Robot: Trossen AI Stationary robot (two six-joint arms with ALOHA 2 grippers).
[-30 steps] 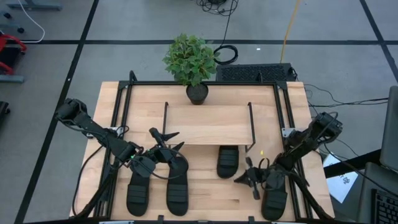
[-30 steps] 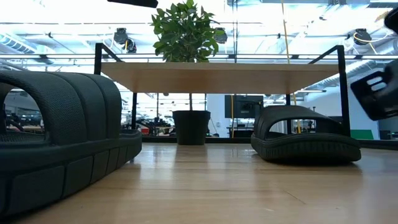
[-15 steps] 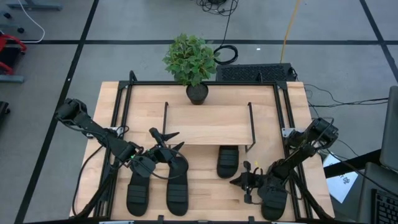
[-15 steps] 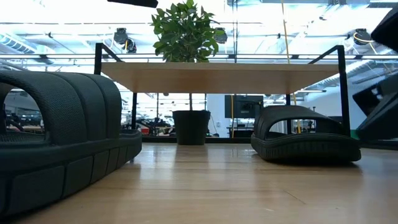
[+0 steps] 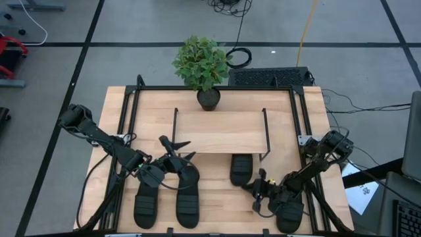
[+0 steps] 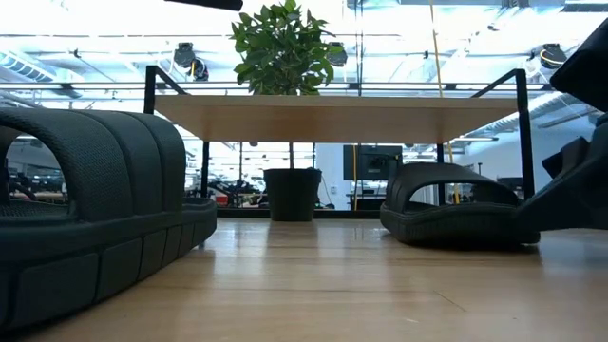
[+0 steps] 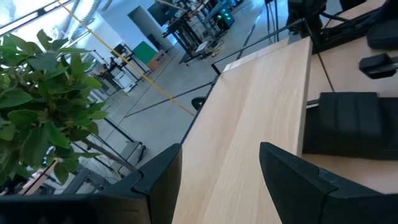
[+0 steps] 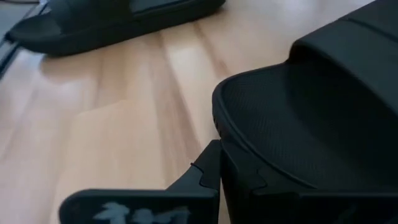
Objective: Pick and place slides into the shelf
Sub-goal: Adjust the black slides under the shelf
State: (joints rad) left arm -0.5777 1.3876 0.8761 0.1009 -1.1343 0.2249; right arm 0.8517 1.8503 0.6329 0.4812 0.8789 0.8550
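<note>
My right hand [image 5: 258, 195] is low on the desk [image 5: 217, 204], fingers pressed together on nothing, nosed in against the edge of the slide half under the shelf; the wrist view shows the dark finger butted up to that sandal's sole rim [image 8: 298, 143]. My worry: with the fingers closed like this I can only shove, and a push could skate this slide farther under the shelf. I'd need to open before any pick, and opening this close may snag the rim. Another slide [image 5: 241, 170] lies near the front right corner, and it's close enough to my wrist that a sideways sweep might knock it crooked. On the other side, my left hand [image 5: 176, 149] hovers with its fingers spread, empty, well above the two slides [image 5: 168, 194] lying side by side at front left. If I drop it carelessly it may catch both straps at once. The potted plant [image 5: 201, 66] sits at the back, well clear
</note>
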